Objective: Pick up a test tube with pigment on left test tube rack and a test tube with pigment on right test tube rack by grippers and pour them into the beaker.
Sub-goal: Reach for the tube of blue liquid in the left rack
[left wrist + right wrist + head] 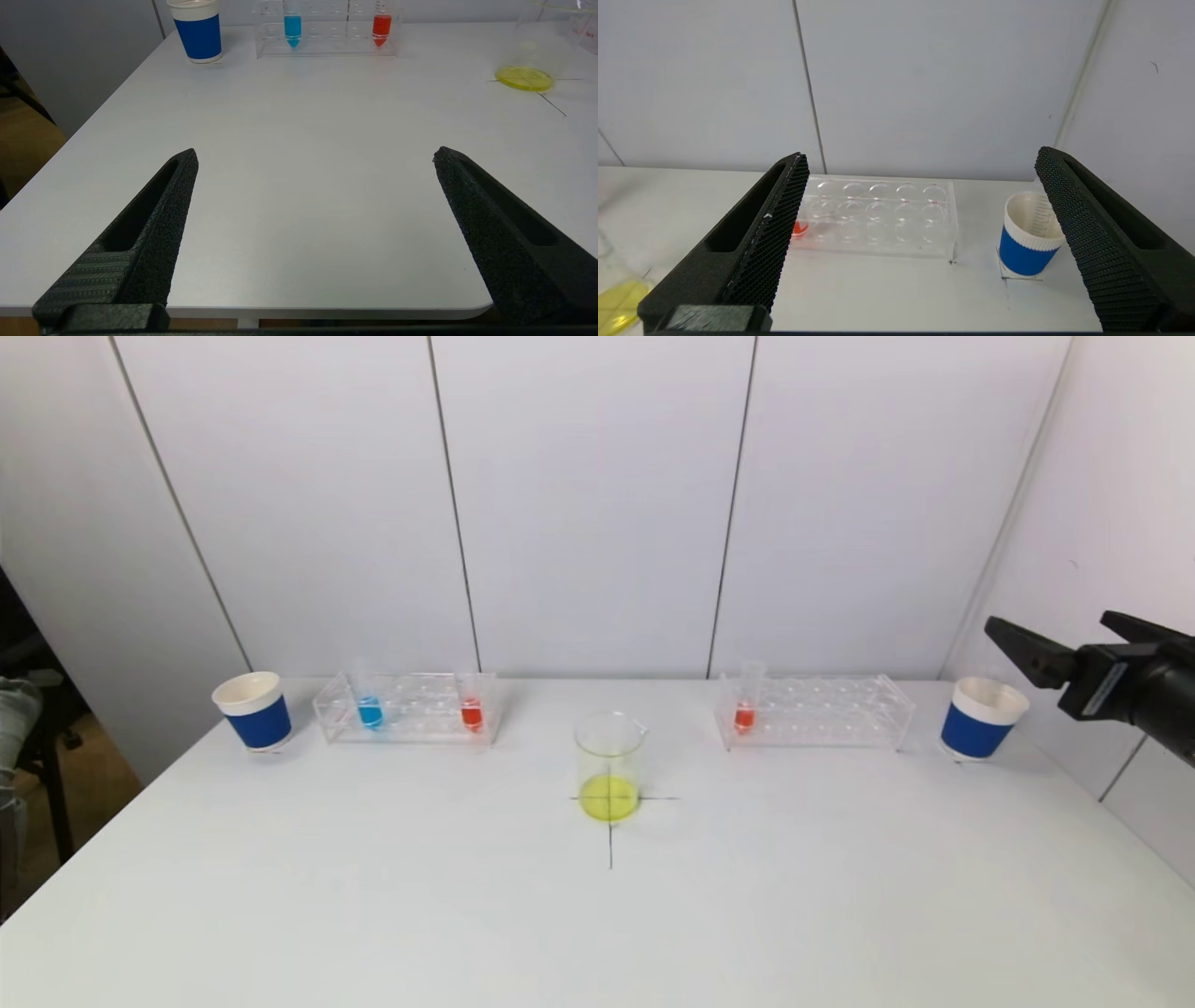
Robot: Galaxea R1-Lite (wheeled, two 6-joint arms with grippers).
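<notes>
The right gripper (1064, 644) is hovering spread wide beside the right-hand cup (982, 717); the left gripper (315, 156), showing only in its wrist view, is gaping empty; red tubes (471, 712) (744, 714) are standing racked, flanking the beaker (610, 767).

black right tool (1074, 639), tapered honeycomb-textured fingers (770, 233), slotted sides

Bright, even light, soft faint shadows, no glare.

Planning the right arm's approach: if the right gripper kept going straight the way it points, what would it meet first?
Probably the back wall, open right gripper pointing almost level, above the right rack; the blue cup sits just off to one side. Depth is unclear.
</notes>
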